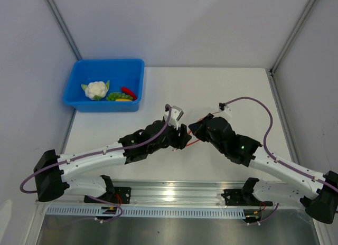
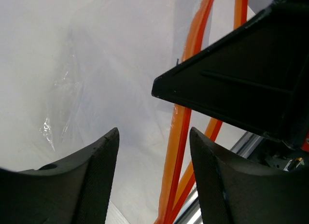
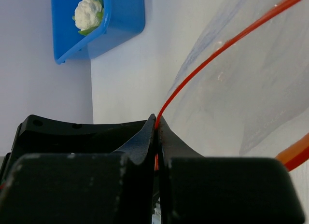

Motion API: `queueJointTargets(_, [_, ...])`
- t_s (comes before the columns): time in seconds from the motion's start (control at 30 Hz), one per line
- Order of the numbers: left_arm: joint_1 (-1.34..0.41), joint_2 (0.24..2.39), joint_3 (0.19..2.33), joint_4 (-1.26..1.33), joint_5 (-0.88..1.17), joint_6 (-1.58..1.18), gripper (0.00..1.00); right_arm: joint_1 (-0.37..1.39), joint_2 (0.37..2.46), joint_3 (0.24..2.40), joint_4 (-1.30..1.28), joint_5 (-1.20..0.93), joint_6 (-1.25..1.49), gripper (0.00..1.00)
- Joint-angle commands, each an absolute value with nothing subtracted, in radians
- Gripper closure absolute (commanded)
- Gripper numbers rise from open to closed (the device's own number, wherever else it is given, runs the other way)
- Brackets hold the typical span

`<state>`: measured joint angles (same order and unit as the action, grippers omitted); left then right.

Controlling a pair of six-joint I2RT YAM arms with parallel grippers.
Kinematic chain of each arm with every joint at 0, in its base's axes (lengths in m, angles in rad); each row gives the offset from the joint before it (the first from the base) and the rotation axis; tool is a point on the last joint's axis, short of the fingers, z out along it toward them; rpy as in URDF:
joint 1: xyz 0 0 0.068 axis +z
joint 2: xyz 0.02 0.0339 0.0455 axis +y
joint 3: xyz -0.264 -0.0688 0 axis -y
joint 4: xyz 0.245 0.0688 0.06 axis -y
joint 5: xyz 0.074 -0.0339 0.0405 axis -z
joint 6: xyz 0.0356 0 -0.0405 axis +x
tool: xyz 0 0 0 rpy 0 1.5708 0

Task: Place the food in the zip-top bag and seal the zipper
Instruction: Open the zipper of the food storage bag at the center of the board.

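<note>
Top external view gives you the tabletop (image 1: 222, 92) with both arms reaching in to meet at its middle, well apart from the blue bin (image 1: 103, 105) at the far left corner. The clear bag (image 3: 251, 89) lies between the two arms and is almost wholly hidden under them from above.

Your right pincer (image 3: 156, 125) is closed tight on the zipper (image 3: 222, 47), gripping one lip partway along. Your left pincer (image 2: 153, 132) stands wide, clamping nothing, with the orange strips passing through the gap between its fingers.

The step in hand looks like opening the bag's mouth: nothing is in the bag, and all the food sits in the bin. That is the cauliflower (image 1: 96, 90), the grapes (image 1: 113, 96), the chili (image 1: 129, 92) and the yellow piece (image 1: 124, 99).

Next, you probably need the left pincer to close on the free lip and draw it away from the held one, gently, since the film is floppy.

The zipper's long axis runs away from the right pincer, curving up and to the right in the right wrist view. In the left wrist view two strips run bottom to top, slightly parted, so the mouth seems unsealed. How it lies on the tabletop you cannot tell from above.
</note>
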<state>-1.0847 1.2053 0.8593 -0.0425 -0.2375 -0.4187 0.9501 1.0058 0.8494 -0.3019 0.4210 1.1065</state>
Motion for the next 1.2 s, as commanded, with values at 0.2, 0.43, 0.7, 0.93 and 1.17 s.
queueJointTargets(0.2, [-1.045, 1.25, 0.919, -0.071, -0.219, -0.462, 0.73, 0.956, 0.999, 0.882, -0.288, 0.452, 1.097, 0.83])
queueJointTargets(0.43, [-1.016, 1.249, 0.934, -0.078, -0.173, -0.488, 0.99, 0.939, 1.015, 0.926, -0.391, 0.46, 1.034, 0.54])
queueJointTargets(0.7, [-0.956, 1.252, 0.992, -0.087, -0.15, -0.525, 0.99, 0.954, 1.017, 1.029, -0.544, 0.422, 0.919, 0.1])
queueJointTargets(0.93, [-0.908, 1.25, 1.038, -0.087, -0.144, -0.529, 0.99, 0.98, 0.967, 1.117, -0.601, 0.42, 0.796, 0.01])
queueJointTargets(1.17, [-0.867, 1.215, 1.031, -0.077, -0.126, -0.574, 0.99, 0.942, 1.023, 1.222, -0.773, 0.466, 0.943, 0.01])
